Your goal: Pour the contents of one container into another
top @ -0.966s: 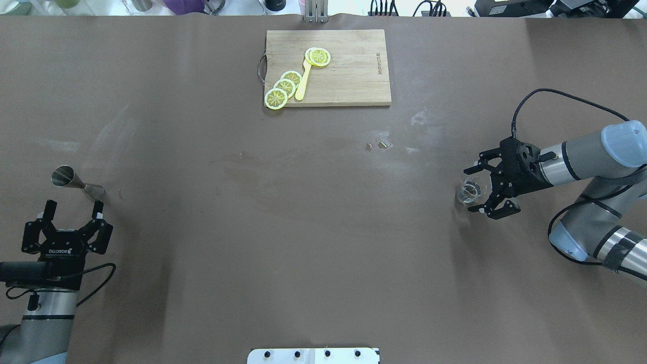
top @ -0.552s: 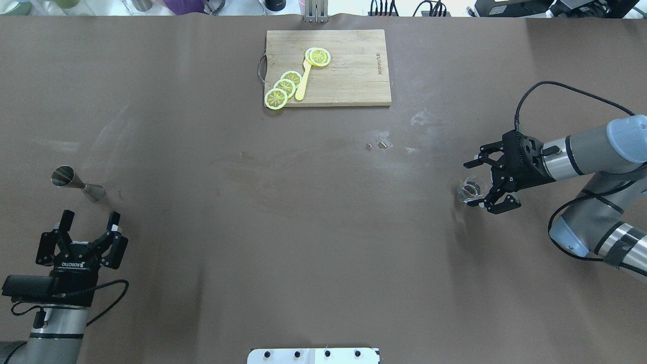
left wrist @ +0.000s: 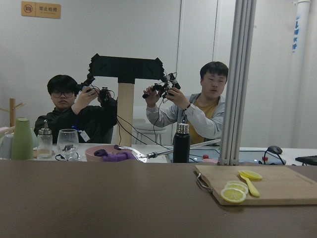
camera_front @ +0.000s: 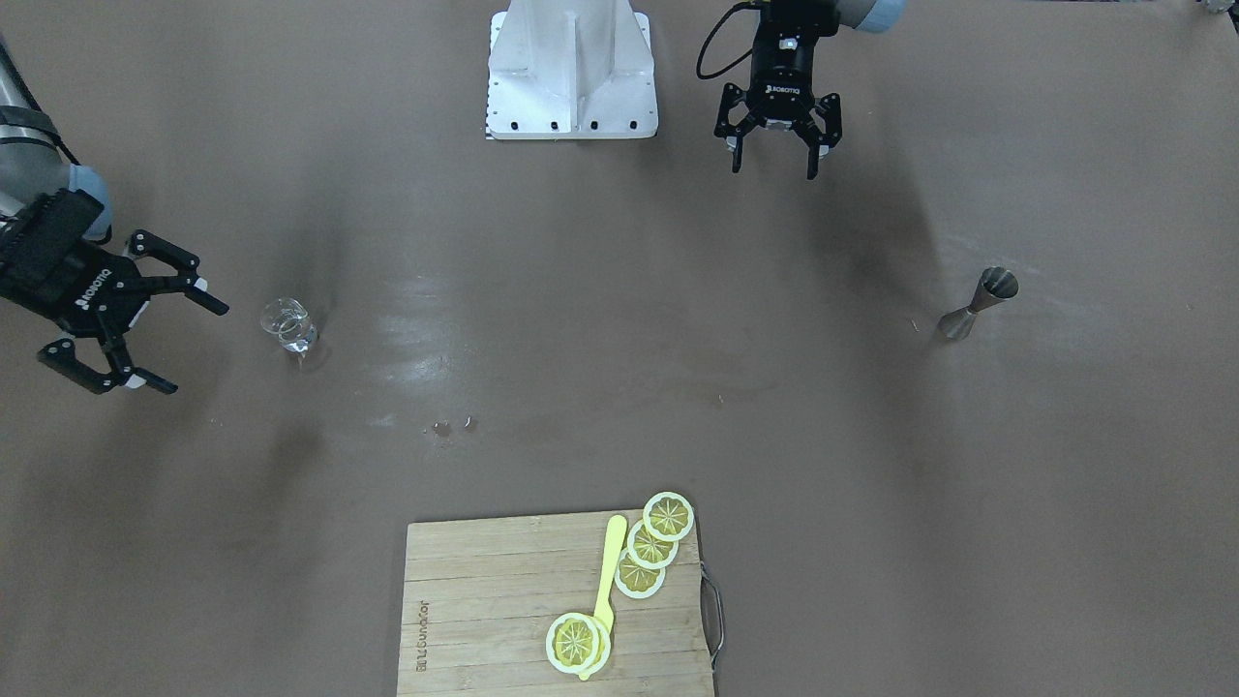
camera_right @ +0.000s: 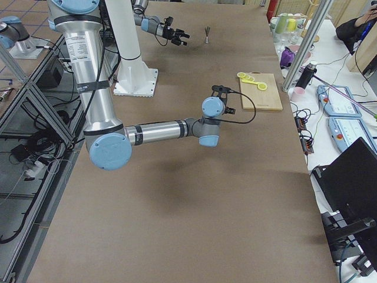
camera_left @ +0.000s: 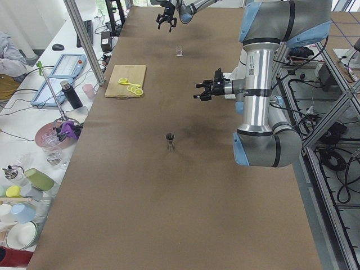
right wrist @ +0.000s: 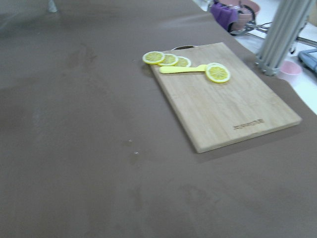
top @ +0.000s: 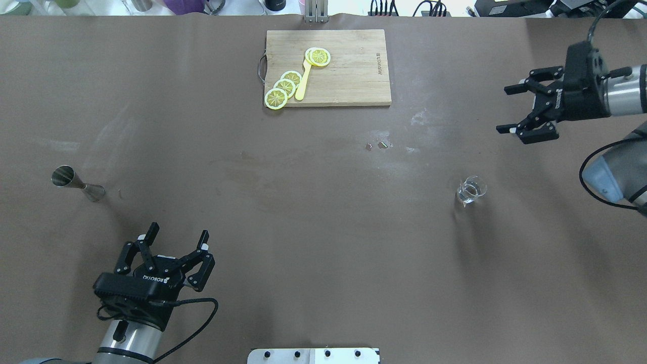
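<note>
The clear glass cup (top: 471, 190) (camera_front: 287, 324) stands upright and alone on the brown table, right of centre. Far off at the left stands the steel jigger (top: 78, 184) (camera_front: 978, 304), also upright. My right gripper (top: 504, 109) (camera_front: 194, 348) hangs open and empty, well beyond the cup toward the table's far right corner. My left gripper (top: 178, 231) (camera_front: 773, 166) is open and empty too, lifted near the front edge, to the right of the jigger and well clear of it. The side view shows the jigger (camera_left: 170, 140) near and the cup (camera_left: 179, 51) far.
A wooden cutting board (top: 349, 81) with lemon slices (top: 283, 87) and a yellow utensil (top: 304, 81) lies at the far middle. Small spots (top: 376, 146) mark the cloth in front of it. The robot's base plate (top: 313, 355) sits at the near edge. Two people sit beyond the table.
My right gripper has drawn back from the cup and swung toward the far right. My left gripper has pulled away from the jigger, toward the front edge and to the right.
</note>
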### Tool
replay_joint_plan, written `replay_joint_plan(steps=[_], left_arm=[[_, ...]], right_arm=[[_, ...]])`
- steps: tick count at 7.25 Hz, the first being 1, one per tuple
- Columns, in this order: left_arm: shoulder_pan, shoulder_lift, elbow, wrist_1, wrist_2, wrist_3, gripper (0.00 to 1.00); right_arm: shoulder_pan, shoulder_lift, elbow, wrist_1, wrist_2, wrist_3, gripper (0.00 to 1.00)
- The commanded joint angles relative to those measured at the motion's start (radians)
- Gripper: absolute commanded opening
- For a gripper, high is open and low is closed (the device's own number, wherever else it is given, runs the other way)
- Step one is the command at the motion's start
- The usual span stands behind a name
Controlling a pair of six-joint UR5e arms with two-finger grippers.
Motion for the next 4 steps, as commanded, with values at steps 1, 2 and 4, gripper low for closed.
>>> replay_joint_plan(steps=[1,2,4], left_arm=[[-0.070,-0.023,-0.045,0.122,-0.213,0.040,0.99],[-0.148,-0.024,-0.075,0.121,-0.347,0.040,0.99],[-0.376,-0.023,-0.088,0.127,-0.763,0.047,0.99]], right_arm=[[0.128,0.017,0.068,-0.152,-0.050,0.175,1.00],[0.165,0.017,0.108,-0.282,-0.090,0.177,1.00],[0.231,0.014,0.196,-0.671,-0.086,0.178,1.00]])
